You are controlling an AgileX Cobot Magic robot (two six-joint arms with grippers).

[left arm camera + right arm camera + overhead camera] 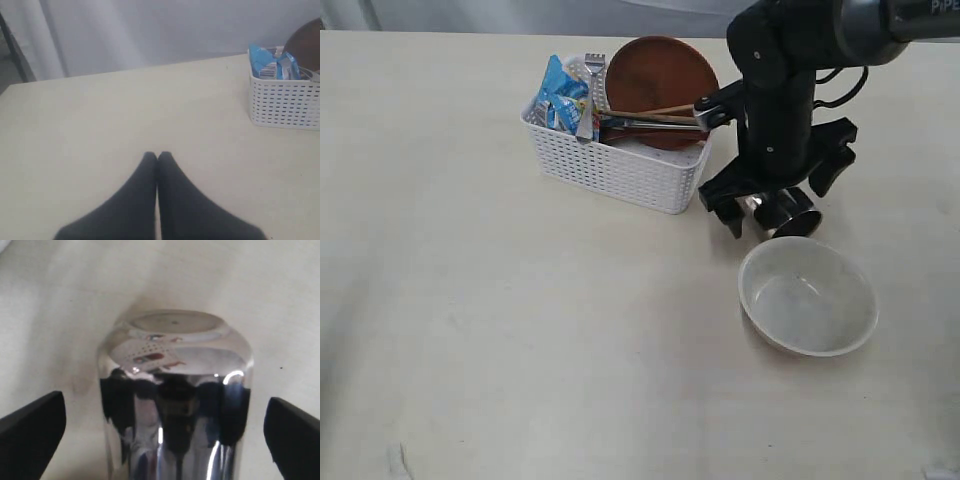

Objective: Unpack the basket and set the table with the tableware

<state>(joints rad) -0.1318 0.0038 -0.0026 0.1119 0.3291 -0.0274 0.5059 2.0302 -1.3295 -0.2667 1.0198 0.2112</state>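
Note:
The white basket [620, 170] stands on the table [520, 330] and holds the brown plate [660, 75] on edge, a steel fork [593, 75] and wooden chopsticks [660, 111]. To its right the steel cup [782, 212] lies on its side on the table. My right gripper [775, 208] is open around it. In the right wrist view the cup [175, 390] lies between the fingers of the right gripper [165, 435], with a gap on each side. The off-white bowl [807, 297] sits upright in front of the cup. My left gripper [158, 156] is shut and empty, well above bare table.
A blue snack bag [558, 95] stands in the basket's left end. The left wrist view shows the basket [282, 102] and the bag [270, 65] far from the left gripper. A pale curtain hangs behind the table's far edge.

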